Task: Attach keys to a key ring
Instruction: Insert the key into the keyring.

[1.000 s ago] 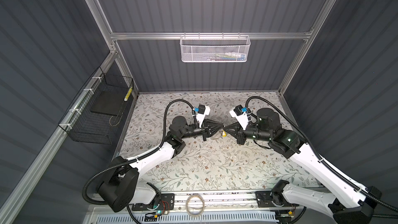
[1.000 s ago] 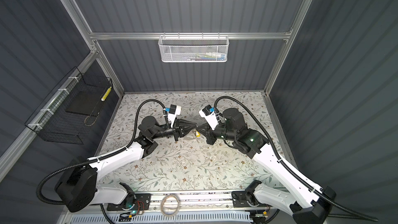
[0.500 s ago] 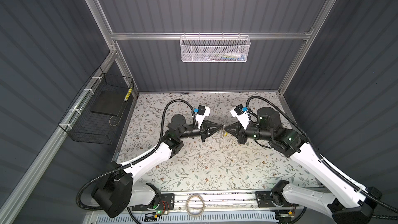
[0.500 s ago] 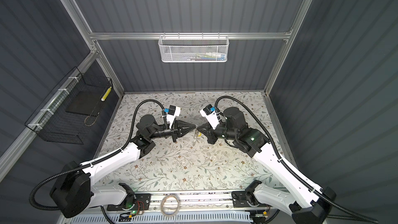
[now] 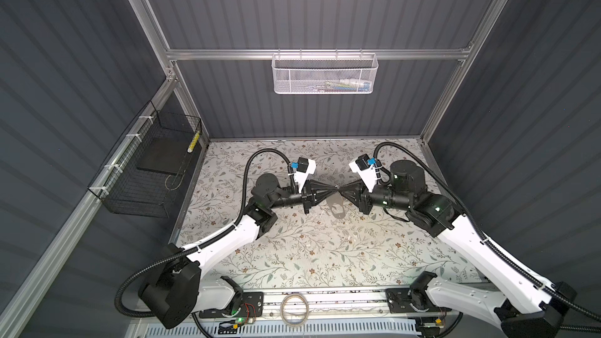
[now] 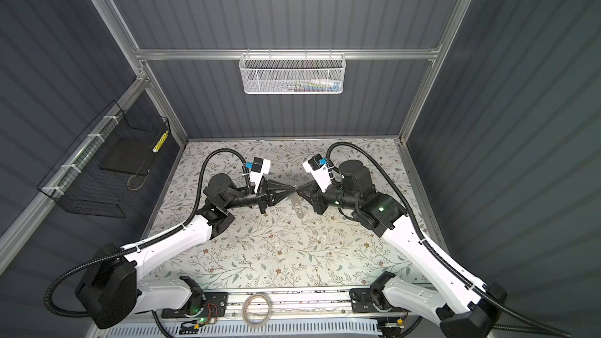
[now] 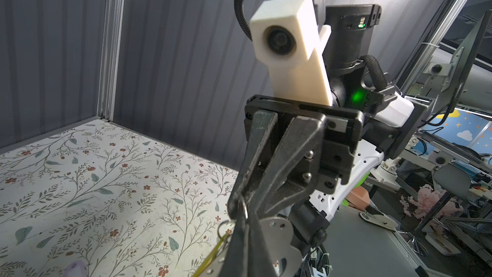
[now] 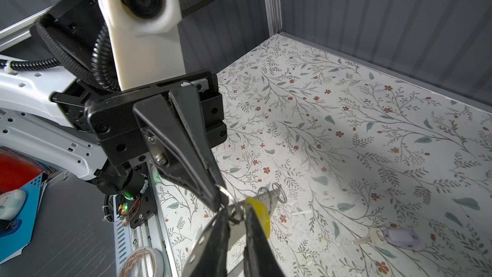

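Observation:
Both grippers meet tip to tip above the middle of the floral mat [image 5: 309, 248]. My left gripper [image 5: 335, 189] is shut on a thin wire loop at the top of the key ring [image 5: 336, 206], a flat grey metal piece hanging below the tips. My right gripper [image 8: 237, 215] has its fingers a narrow gap apart around the same spot, with the flat piece [image 8: 207, 238] passing between them. The yellow key [image 8: 259, 217] hangs against one right finger; in the left wrist view it shows edge-on [image 7: 213, 254]. The lilac-white key [image 8: 399, 237] lies flat on the mat, apart from both grippers.
A tan tape roll [image 5: 294, 308] lies on the front rail. A black wire basket [image 5: 146, 170] hangs on the left wall. A white mesh basket [image 5: 325, 74] hangs on the back rail. Both arms reach in from the front corners.
My left gripper has closed fully on the key ring. My right gripper's fingers have parted slightly. The tips stay together above the mat's middle.

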Tool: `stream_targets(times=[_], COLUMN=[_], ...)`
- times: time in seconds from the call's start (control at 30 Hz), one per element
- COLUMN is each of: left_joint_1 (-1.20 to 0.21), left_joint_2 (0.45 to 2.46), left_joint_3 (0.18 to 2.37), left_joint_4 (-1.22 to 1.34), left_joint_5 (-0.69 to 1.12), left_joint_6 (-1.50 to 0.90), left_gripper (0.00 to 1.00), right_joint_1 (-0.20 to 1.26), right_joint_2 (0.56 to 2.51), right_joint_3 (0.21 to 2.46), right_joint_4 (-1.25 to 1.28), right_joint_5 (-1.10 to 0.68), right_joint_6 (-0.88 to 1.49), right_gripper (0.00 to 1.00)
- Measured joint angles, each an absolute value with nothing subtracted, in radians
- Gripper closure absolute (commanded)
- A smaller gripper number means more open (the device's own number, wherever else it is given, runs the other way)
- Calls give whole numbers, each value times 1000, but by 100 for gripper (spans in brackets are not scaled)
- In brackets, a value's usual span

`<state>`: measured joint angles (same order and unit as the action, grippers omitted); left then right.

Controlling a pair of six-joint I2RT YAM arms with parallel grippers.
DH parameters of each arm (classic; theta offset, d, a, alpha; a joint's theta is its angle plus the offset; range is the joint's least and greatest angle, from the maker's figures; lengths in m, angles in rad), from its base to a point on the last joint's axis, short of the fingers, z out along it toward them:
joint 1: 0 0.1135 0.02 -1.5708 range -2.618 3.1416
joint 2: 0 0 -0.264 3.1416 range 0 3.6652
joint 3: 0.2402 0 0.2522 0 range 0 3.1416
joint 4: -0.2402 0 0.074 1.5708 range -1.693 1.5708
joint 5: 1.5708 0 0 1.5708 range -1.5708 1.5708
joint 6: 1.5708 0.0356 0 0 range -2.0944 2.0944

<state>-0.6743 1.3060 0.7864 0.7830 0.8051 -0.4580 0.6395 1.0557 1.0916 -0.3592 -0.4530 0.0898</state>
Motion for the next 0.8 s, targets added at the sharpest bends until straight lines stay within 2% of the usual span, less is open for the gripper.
stream_targets(times=[0.13, 0.57, 0.8], left_joint_1=[-673, -672, -648], left_joint_2=[1306, 1306, 1341], left_joint_3=[786, 786, 787], left_joint_4=[792, 812, 893], left_joint_5=[807, 817, 894], left_joint_6=[-466, -479, -537], left_gripper=[100, 100, 100], right_joint_1=[631, 596, 594], right_joint_2=[1056, 1052, 1053], right_joint_3=[1089, 1060, 1060], right_joint_4=[-350, -295, -284], right_joint_5=[-453, -550, -592], right_joint_6=[96, 120, 127], right_gripper=[74, 76, 85])
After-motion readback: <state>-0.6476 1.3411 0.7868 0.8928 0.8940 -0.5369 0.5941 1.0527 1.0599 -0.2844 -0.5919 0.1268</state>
